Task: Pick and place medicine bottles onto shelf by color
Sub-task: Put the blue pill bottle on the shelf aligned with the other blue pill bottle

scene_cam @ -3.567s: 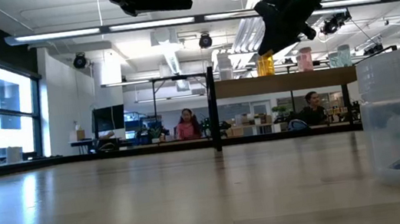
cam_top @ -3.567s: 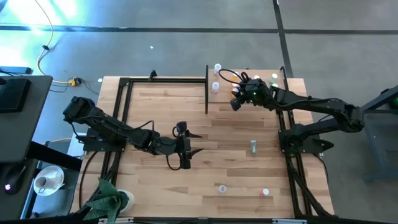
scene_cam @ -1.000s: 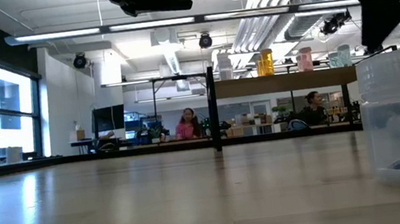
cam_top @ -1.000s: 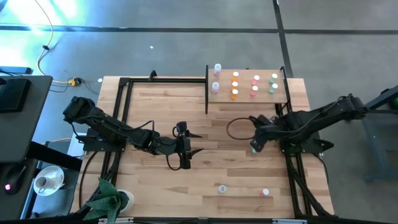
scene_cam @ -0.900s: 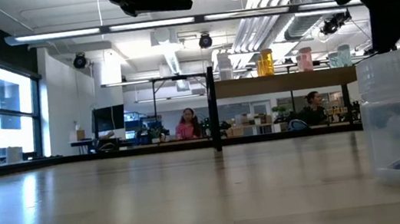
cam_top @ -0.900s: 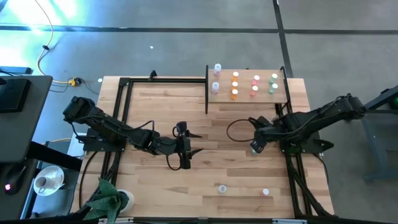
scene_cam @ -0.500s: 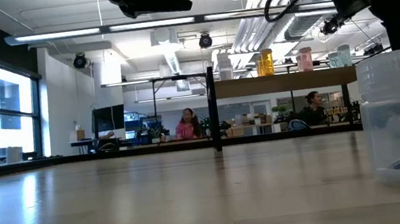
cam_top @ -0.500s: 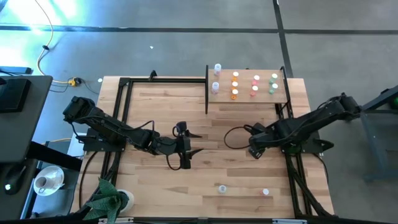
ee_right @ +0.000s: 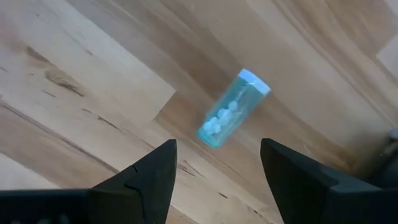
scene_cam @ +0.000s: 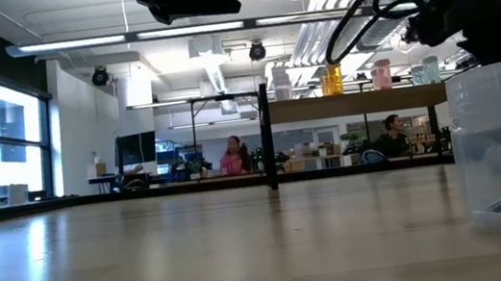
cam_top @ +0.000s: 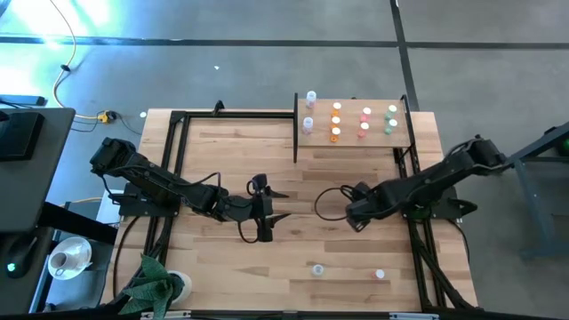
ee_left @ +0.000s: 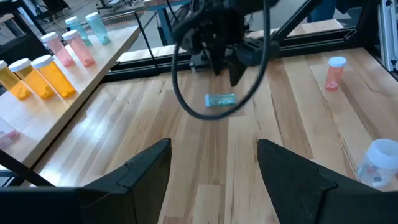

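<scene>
High view: the right gripper (cam_top: 358,216) has slid down from the shelf (cam_top: 353,123) to mid-table.

Right wrist view: its fingers now stand wide apart over the green bottle (ee_right: 233,108), lying mid-frame – ready to grab.

Left wrist view: the left gripper (ee_left: 213,163) waits open – holding nothing.
</scene>
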Controlling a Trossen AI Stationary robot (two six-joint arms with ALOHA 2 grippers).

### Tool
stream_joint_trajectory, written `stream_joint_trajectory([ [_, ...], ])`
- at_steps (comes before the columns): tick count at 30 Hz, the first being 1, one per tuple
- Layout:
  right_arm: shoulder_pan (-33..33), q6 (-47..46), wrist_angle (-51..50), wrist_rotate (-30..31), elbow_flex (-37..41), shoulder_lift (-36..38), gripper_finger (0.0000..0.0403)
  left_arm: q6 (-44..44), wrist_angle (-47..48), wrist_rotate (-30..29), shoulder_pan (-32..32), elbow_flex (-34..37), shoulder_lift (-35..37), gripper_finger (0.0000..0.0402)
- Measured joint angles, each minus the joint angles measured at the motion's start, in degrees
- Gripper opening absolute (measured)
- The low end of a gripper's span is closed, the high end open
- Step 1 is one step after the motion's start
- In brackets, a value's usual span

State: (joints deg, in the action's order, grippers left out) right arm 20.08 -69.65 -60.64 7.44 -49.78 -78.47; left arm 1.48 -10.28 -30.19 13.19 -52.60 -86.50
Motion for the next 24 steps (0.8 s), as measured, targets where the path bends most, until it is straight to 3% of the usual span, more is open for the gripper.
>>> stream_joint_trajectory([
  [12,-0.05,1.57,0.59,1.30,0.02,-10.35,0.0216,0.20,0.04,-0.01,0.00,0.00,0.00,0.0229],
  [24,-0.45,3.70,2.45,-0.53,0.02,-15.84,0.0216,0.02,0.18,0.01,0.00,0.00,0.00,0.0229],
])
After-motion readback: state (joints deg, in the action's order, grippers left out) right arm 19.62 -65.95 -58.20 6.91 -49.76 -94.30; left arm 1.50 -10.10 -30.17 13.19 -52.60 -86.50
